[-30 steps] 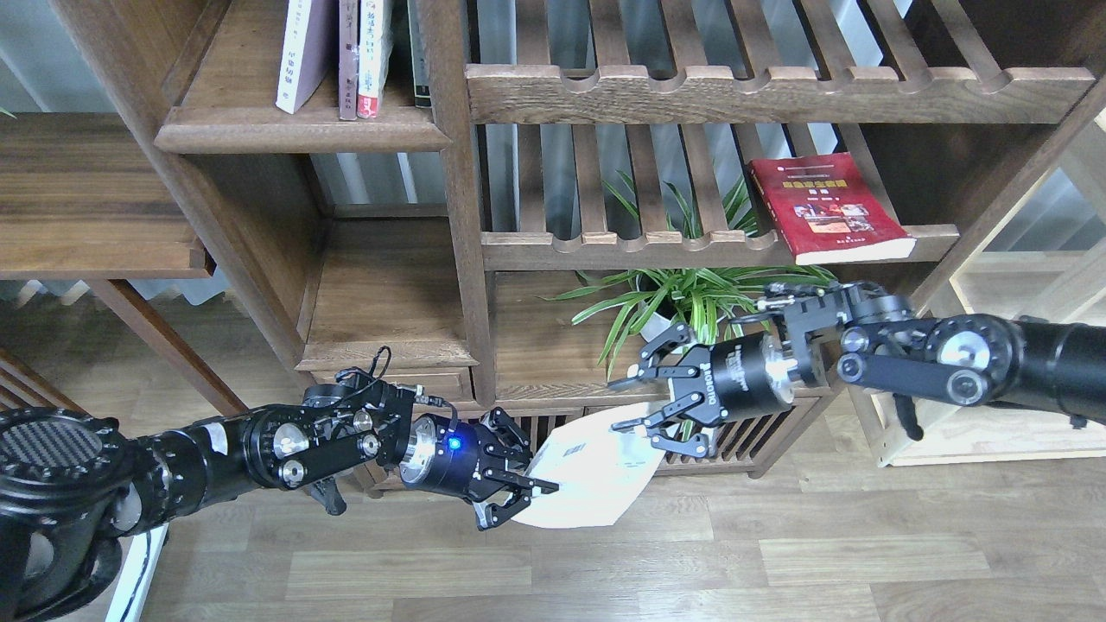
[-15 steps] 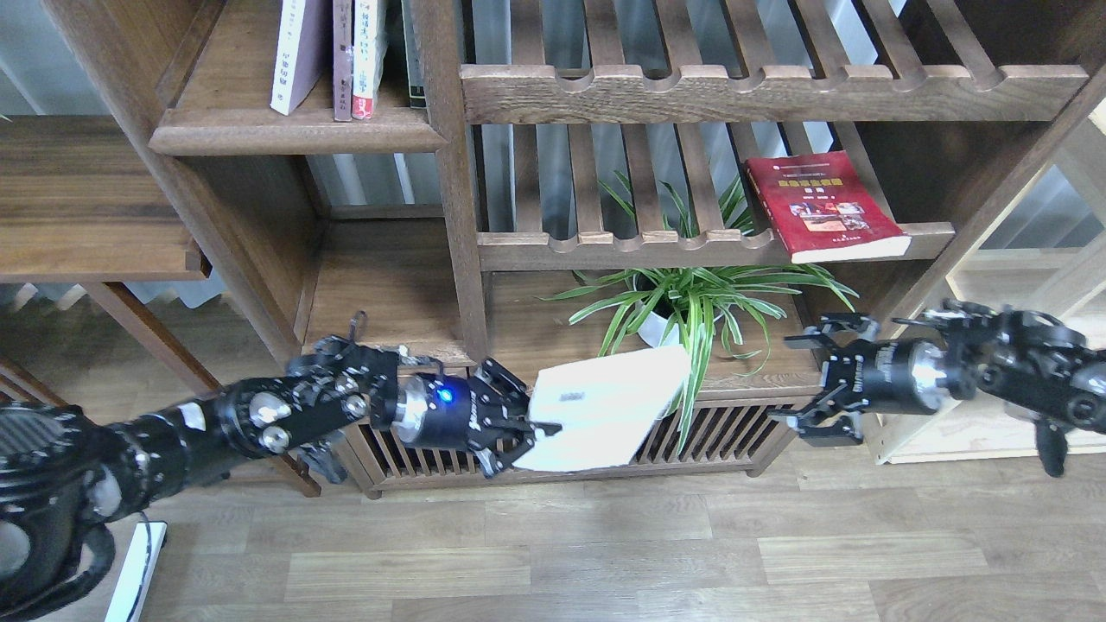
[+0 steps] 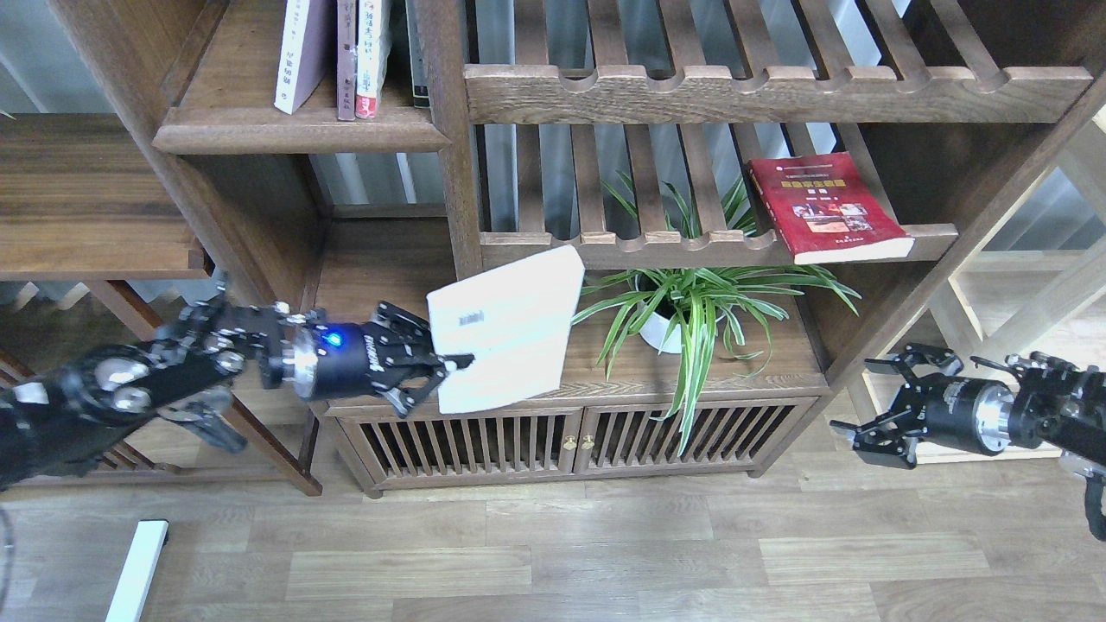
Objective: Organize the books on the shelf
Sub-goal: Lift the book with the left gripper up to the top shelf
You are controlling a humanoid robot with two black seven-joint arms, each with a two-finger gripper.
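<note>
Slatted rack (image 3: 657,250): one red book (image 3: 825,207); left fingers (image 3: 432,367) clamp white book (image 3: 505,328); right fingers (image 3: 873,415) spread.

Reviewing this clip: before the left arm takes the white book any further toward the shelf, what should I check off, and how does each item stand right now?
1. Left gripper shut on the white book: ok.
2. Grip sits at one edge, book tilted: not ok.
3. Right gripper open, empty, clear of the book: ok.
4. Plant apart from the book's right corner: cannot tell.
5. Space on the shelf beside the upright books: ok.
6. Red book lying on the slatted rack: ok.
</note>
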